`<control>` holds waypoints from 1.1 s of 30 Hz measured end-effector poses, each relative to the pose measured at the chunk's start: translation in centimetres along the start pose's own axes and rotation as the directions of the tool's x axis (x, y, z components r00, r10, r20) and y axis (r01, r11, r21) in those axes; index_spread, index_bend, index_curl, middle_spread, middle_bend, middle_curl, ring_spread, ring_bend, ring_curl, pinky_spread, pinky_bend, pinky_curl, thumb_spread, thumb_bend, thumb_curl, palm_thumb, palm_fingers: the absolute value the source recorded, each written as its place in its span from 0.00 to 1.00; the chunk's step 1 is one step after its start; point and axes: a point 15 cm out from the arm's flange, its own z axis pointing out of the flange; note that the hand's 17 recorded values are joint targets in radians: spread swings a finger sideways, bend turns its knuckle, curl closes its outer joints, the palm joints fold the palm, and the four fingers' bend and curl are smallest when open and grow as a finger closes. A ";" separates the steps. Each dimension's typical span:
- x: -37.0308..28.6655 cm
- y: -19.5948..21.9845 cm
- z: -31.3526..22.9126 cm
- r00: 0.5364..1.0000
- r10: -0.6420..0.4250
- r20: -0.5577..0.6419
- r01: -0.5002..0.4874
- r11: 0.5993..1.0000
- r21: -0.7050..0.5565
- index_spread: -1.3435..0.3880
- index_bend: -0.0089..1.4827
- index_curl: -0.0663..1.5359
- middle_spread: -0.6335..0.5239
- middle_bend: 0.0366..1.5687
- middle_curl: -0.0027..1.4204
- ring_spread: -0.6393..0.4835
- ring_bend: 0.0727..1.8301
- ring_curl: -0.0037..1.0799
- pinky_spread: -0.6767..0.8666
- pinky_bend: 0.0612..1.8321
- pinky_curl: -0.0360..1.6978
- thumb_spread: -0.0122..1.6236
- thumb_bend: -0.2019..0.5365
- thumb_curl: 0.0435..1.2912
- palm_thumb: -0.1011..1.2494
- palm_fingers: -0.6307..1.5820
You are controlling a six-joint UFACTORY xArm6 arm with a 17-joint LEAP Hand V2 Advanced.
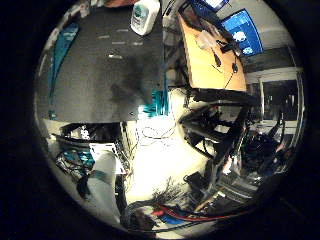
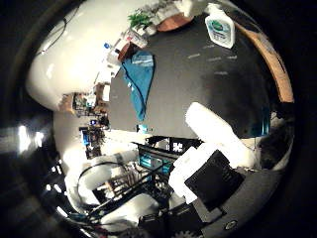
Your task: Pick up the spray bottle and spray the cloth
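Note:
A white spray bottle (image 2: 220, 27) with a teal label stands upright near the far edge of a black table (image 2: 198, 84). A teal cloth (image 2: 138, 82) lies spread on the same table, well apart from the bottle, near a side edge. My right hand (image 2: 215, 153) hovers off the table's near edge, far from both. Its white and black fingers (image 2: 208, 124) reach out fairly straight and hold nothing.
A wooden desk (image 1: 210, 60) with monitors (image 1: 242, 30) stands beside the black table. A teal clamp (image 1: 157, 102) sits at the table's near corner. A potted plant (image 2: 141, 19) and shelves line the wall behind the table. Equipment racks (image 1: 225, 135) stand on the floor below.

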 end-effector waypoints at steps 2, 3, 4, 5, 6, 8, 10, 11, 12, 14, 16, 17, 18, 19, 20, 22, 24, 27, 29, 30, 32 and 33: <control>0.6 0.1 0.2 0.999 0.031 0.030 -0.031 0.999 0.021 0.54 0.12 0.26 0.49 0.10 0.25 0.64 0.08 0.19 0.67 0.08 0.17 0.75 0.25 0.20 0.64 0.44; 0.8 0.2 0.4 0.998 0.047 0.051 -0.049 0.998 0.030 0.54 0.12 0.26 0.50 0.11 0.25 0.63 0.08 0.20 0.67 0.08 0.18 0.75 0.25 0.20 0.64 0.44; 1.1 0.2 0.5 0.995 0.064 0.072 -0.068 0.997 0.048 0.54 0.12 0.25 0.50 0.11 0.25 0.63 0.08 0.20 0.67 0.08 0.18 0.75 0.25 0.21 0.64 0.44; 1.4 0.1 0.4 0.993 0.080 0.093 -0.086 0.994 0.066 0.54 0.12 0.25 0.50 0.11 0.25 0.63 0.08 0.20 0.67 0.08 0.18 0.75 0.25 0.21 0.64 0.45; 1.7 0.0 0.3 0.990 0.090 0.110 -0.100 0.991 0.086 0.54 0.12 0.25 0.50 0.11 0.25 0.63 0.09 0.20 0.67 0.08 0.18 0.75 0.25 0.21 0.64 0.45; 2.5 0.0 0.1 0.986 0.104 0.130 -0.119 0.986 0.117 0.54 0.13 0.25 0.50 0.11 0.25 0.63 0.09 0.20 0.67 0.07 0.18 0.74 0.25 0.21 0.63 0.45; 3.3 0.2 -0.1 0.984 0.117 0.133 -0.135 0.982 0.131 0.54 0.12 0.25 0.50 0.11 0.25 0.63 0.09 0.20 0.67 0.08 0.18 0.74 0.25 0.21 0.63 0.45; 3.7 0.3 -0.1 0.984 0.121 0.130 -0.138 0.981 0.137 0.54 0.12 0.25 0.50 0.11 0.25 0.63 0.08 0.21 0.67 0.08 0.18 0.74 0.25 0.21 0.63 0.45; 4.1 0.2 -0.2 0.984 0.124 0.124 -0.141 0.979 0.145 0.54 0.12 0.25 0.50 0.11 0.25 0.63 0.08 0.21 0.67 0.08 0.18 0.74 0.25 0.21 0.63 0.45; 4.7 0.2 -0.3 0.983 0.133 0.127 -0.153 0.975 0.159 0.54 0.12 0.25 0.50 0.11 0.25 0.63 0.09 0.21 0.67 0.07 0.18 0.74 0.25 0.21 0.62 0.46; 5.2 0.1 -0.4 0.981 0.143 0.134 -0.165 0.971 0.175 0.54 0.12 0.25 0.50 0.11 0.26 0.63 0.09 0.21 0.67 0.08 0.17 0.74 0.25 0.21 0.62 0.46; 5.5 0.1 -0.4 0.979 0.147 0.139 -0.171 0.968 0.181 0.54 0.12 0.25 0.49 0.11 0.25 0.63 0.09 0.21 0.67 0.07 0.17 0.74 0.25 0.21 0.61 0.46; 5.8 0.1 -0.5 0.978 0.151 0.143 -0.177 0.966 0.187 0.54 0.12 0.25 0.49 0.11 0.25 0.63 0.09 0.21 0.67 0.08 0.17 0.74 0.25 0.21 0.61 0.46; 6.1 0.2 -0.5 0.977 0.154 0.148 -0.181 0.965 0.191 0.54 0.12 0.25 0.49 0.11 0.25 0.63 0.09 0.21 0.67 0.08 0.17 0.74 0.25 0.21 0.61 0.46; 6.4 0.2 -0.4 0.975 0.159 0.153 -0.188 0.963 0.196 0.54 0.12 0.25 0.49 0.11 0.25 0.63 0.09 0.21 0.67 0.08 0.17 0.74 0.25 0.21 0.61 0.46; 7.0 0.3 -0.3 0.971 0.169 0.167 -0.201 0.958 0.203 0.54 0.12 0.24 0.49 0.11 0.26 0.63 0.09 0.21 0.68 0.08 0.17 0.73 0.25 0.21 0.60 0.46; 7.7 0.3 -0.2 0.967 0.178 0.181 -0.216 0.953 0.212 0.54 0.12 0.24 0.49 0.11 0.26 0.63 0.09 0.21 0.68 0.08 0.17 0.73 0.25 0.21 0.59 0.46; 8.9 0.5 -0.2 0.963 0.195 0.188 -0.234 0.948 0.215 0.54 0.12 0.24 0.49 0.12 0.26 0.63 0.09 0.21 0.68 0.08 0.18 0.73 0.25 0.20 0.57 0.46; 9.7 0.7 0.1 0.959 0.205 0.195 -0.245 0.947 0.208 0.55 0.11 0.23 0.49 0.12 0.26 0.63 0.10 0.21 0.68 0.08 0.18 0.73 0.24 0.20 0.56 0.46; 10.0 0.7 0.0 0.958 0.209 0.198 -0.249 0.946 0.207 0.55 0.11 0.23 0.49 0.12 0.26 0.63 0.10 0.22 0.68 0.08 0.18 0.72 0.24 0.20 0.55 0.45; 11.0 0.6 0.0 0.954 0.214 0.208 -0.256 0.946 0.200 0.55 0.11 0.23 0.50 0.12 0.26 0.63 0.10 0.22 0.68 0.09 0.18 0.72 0.24 0.19 0.54 0.45; 11.4 0.6 0.1 0.952 0.215 0.219 -0.258 0.947 0.190 0.55 0.11 0.23 0.50 0.12 0.26 0.63 0.10 0.22 0.68 0.09 0.18 0.72 0.24 0.19 0.53 0.45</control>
